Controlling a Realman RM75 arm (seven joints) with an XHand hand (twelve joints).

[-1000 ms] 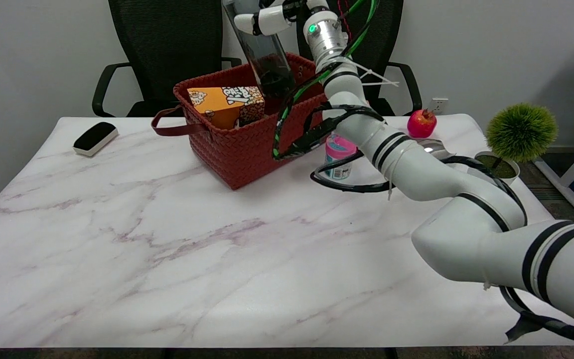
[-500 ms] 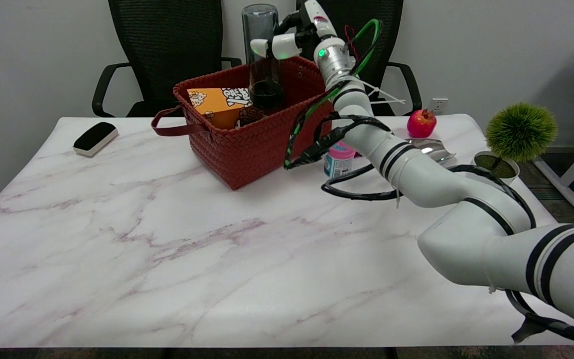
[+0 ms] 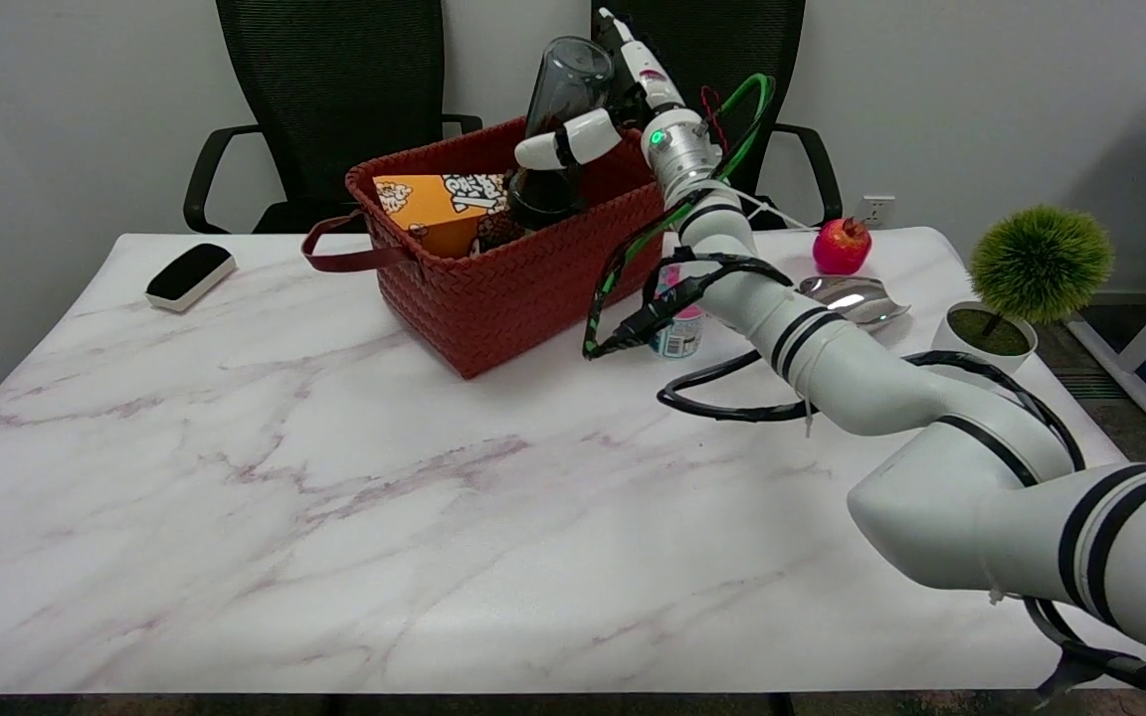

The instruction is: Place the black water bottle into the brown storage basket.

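So here we've got the right hand (image 3: 588, 124) up over the brown basket (image 3: 513, 283), with its fingers (image 3: 568, 147) opened wide around the black water bottle (image 3: 555, 129). The bottle leans with its top toward the right, and its lower end sits down inside the basket, past the rim. We can't tell whether the bottom is touching the basket floor or anything in there (the woven wall hides it).

Inside the basket, just left of the bottle, there's an orange box (image 3: 439, 209) with a black-and-white pattern on its top, so that side is fairly crowded. The basket's handle (image 3: 349, 254) flops out to the left over the marble surface (image 3: 334, 477).

Around it: a black-and-white eraser-looking block (image 3: 190, 275) sits well off to the left. On the right, a small jar with a pink lid (image 3: 677, 328) stands just beside the basket, partly covered by the arm and its cables. Further right we see a red pomegranate (image 3: 842, 246), a shiny silver piece (image 3: 852, 296), and a little fuzzy green plant in a white pot (image 3: 1021, 288). Two black office chairs (image 3: 324, 109) stand behind the surface.
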